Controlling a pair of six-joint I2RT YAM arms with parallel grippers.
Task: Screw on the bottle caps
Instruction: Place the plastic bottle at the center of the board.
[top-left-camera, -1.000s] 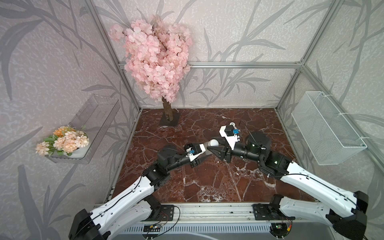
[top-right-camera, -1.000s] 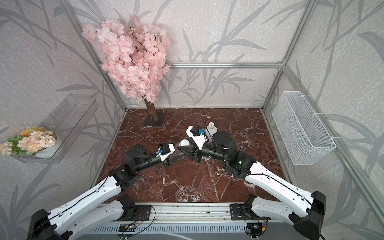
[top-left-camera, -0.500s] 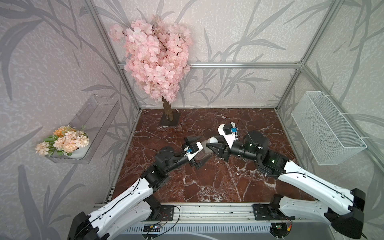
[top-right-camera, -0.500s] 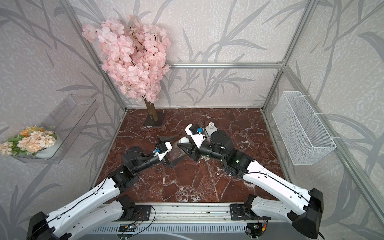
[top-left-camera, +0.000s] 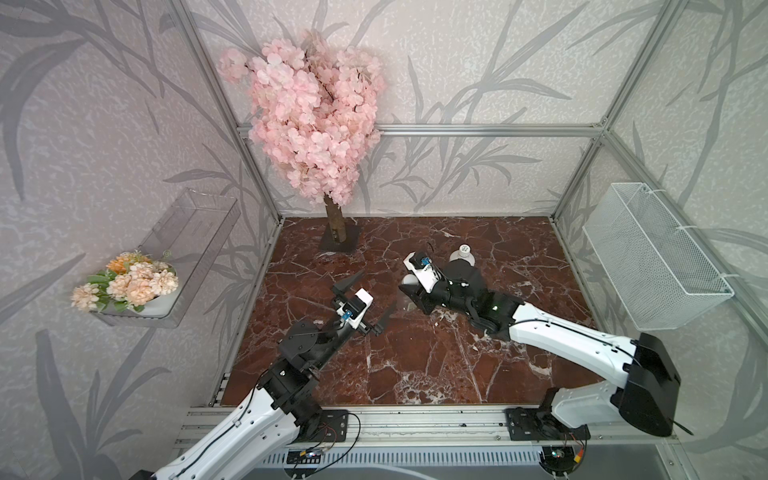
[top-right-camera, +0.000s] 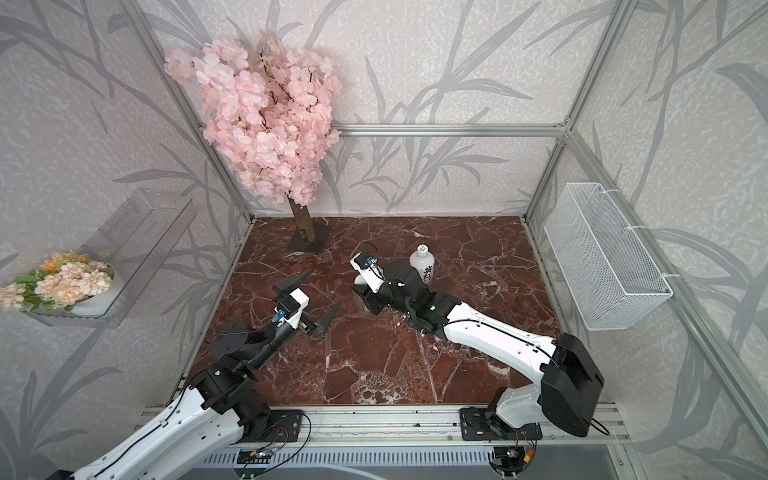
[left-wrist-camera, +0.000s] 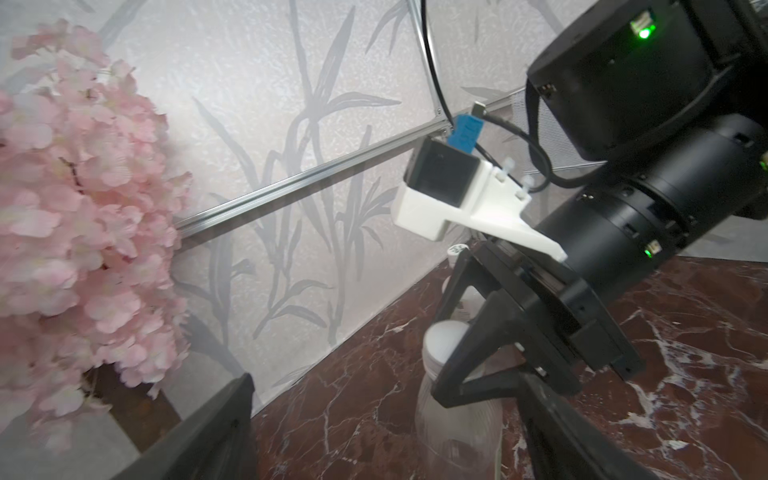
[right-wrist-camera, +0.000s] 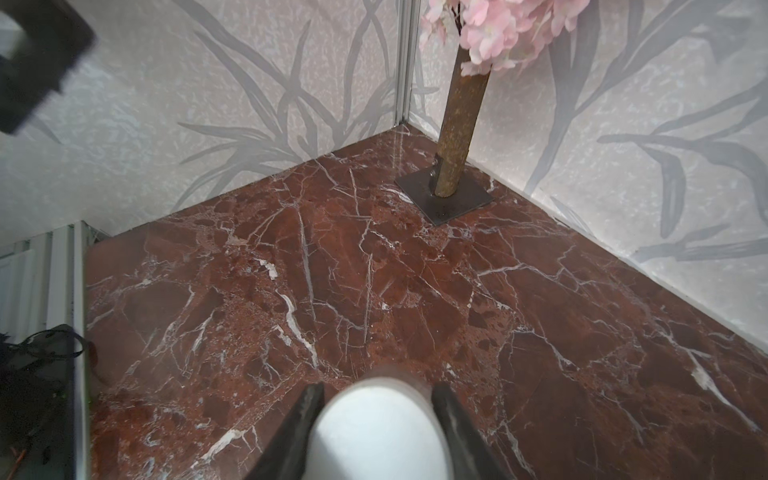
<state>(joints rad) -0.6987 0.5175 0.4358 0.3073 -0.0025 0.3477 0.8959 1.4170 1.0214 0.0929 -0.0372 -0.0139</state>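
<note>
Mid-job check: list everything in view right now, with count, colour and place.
clear bottle: one, clear, mid-table, in the right gripper
plain cap: one, white, on the clear bottle
white bottle: one, white with black characters, upright behind right arm
printed cap: one, white, on the white bottle
blossom tree: one, pink, far left table corner
wall shelf: one, clear, left wall
flower bunch: one, orange and cream, on the wall shelf
wire basket: one, white, right wall
table: one, red-brown marble, centre
left gripper: one, black, open, apart from the clear bottle
right gripper: one, black, shut on the clear bottle
</note>
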